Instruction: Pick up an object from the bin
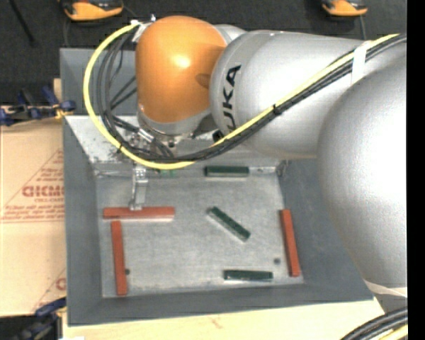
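Note:
My gripper reaches down under the orange wrist cover at the bin's back left. Its tip stands right at the far edge of a flat red bar that lies crosswise on the bin floor; whether it touches the bar I cannot tell. A second red bar lies lengthwise just in front of it, along the left wall. A dark green bar lies slanted near the middle of the floor, to the gripper's right.
A third red bar runs along the right wall. One green bar lies against the back wall and another near the front. The arm covers the bin's back and right side.

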Tool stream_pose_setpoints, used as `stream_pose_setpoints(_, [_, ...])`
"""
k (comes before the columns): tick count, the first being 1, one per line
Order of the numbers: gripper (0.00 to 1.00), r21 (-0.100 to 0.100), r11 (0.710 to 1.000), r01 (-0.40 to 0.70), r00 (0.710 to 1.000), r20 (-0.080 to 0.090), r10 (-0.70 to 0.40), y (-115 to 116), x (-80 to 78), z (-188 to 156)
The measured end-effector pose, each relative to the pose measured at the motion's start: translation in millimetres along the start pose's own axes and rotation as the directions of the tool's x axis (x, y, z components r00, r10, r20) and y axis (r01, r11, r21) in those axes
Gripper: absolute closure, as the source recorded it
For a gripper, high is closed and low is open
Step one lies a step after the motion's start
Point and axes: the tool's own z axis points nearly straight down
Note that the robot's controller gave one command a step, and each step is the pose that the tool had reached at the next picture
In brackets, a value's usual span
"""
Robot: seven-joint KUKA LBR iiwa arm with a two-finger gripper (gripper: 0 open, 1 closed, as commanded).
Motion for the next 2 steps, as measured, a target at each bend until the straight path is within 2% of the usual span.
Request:
stream_pose_setpoints(1, [0.00,0.000,0.982,0.188,0.982,0.008,-0.188,-45,18.4,143])
stream_pose_setpoints(2, [0.00,0.000,0.997,0.079,0.997,0.011,-0.079,-56,-44.4,157])
